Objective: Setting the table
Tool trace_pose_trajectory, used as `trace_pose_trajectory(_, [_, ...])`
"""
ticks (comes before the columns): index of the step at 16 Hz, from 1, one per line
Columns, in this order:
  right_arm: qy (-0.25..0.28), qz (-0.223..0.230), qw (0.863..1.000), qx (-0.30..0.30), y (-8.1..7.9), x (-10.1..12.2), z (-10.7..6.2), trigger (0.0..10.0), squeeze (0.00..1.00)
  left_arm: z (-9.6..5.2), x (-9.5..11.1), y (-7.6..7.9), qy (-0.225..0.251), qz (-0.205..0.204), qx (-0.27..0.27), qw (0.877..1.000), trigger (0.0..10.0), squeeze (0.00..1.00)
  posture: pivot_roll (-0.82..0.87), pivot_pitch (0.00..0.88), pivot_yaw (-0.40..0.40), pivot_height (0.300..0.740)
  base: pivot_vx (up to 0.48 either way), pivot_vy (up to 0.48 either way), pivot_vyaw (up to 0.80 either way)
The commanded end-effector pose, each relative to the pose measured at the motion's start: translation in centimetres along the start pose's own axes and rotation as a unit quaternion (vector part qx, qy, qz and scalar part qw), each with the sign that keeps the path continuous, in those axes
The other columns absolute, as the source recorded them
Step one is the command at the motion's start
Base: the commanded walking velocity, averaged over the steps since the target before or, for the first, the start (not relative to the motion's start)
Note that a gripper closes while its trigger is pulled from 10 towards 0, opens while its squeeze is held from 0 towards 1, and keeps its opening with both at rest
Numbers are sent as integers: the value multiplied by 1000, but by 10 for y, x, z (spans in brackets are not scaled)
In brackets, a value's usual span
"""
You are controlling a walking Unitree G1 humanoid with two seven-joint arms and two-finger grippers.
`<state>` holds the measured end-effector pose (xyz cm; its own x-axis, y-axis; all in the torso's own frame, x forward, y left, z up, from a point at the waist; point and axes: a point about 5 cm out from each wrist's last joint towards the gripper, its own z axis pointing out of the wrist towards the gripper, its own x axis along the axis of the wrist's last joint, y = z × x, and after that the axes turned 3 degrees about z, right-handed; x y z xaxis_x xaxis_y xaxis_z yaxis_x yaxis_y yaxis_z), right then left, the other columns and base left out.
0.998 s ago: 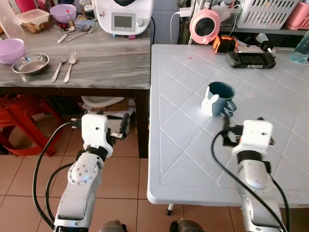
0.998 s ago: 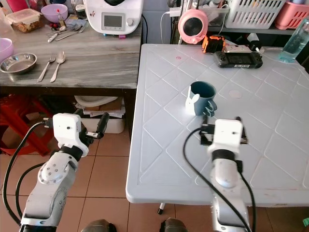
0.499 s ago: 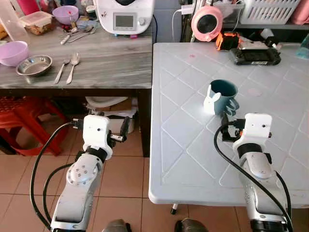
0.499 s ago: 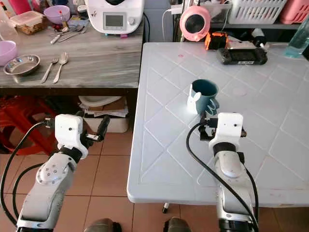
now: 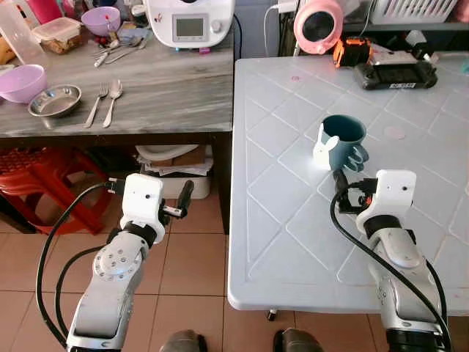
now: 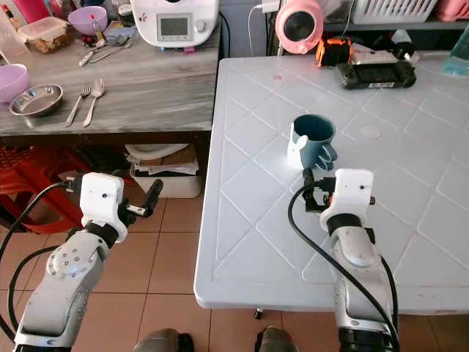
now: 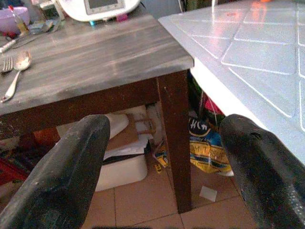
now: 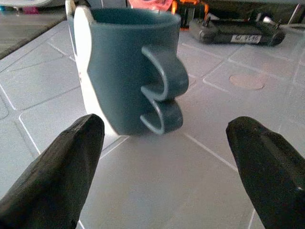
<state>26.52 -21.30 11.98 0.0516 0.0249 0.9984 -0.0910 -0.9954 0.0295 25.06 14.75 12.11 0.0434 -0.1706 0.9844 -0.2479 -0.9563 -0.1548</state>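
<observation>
Mug (image 5: 341, 141) upright on white table (image 5: 278, 220), teal with a white rabbit figure on its side, handle toward right gripper (image 8: 162, 157). Right gripper low over the table just short of mug, fingers (image 8: 57, 171) spread wide, not touching it. Left gripper (image 7: 162, 176) off the table's edge, above tiled floor (image 5: 190, 257), fingers wide apart, holding nothing. Fork (image 5: 93, 105), spoon (image 5: 111, 102) and steel bowl (image 5: 55, 100) on wooden counter (image 5: 161, 95) beside the table.

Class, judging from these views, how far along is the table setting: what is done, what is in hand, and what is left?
Done: fork, spoon and steel bowl are set out on the wooden counter. In hand: nothing; the right gripper is open just short of the mug, and the left gripper is open over the floor. Left: the blue mug still stands on the white table.
</observation>
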Motion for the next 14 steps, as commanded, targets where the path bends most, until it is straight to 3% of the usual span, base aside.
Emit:
trace_pose_trajectory(1, [-1,1,1000,5,2,3,-1,10000,0,-1,4,-5,2,10,2,1000,10000,0,80,87,104,740,0,0,0])
trace_pose_trajectory(7, [-3,-24,999,32,13,16,11,10000,0,1,4,-8,-10,21,0,1000,10000,0,84,88,120,740,0,0,0])
trace_pose_trajectory(14, [-2,-45,994,102,4,30,26,10000,0,2,1,-9,-23,25,8,999,10000,0,83,85,110,740,0,0,0])
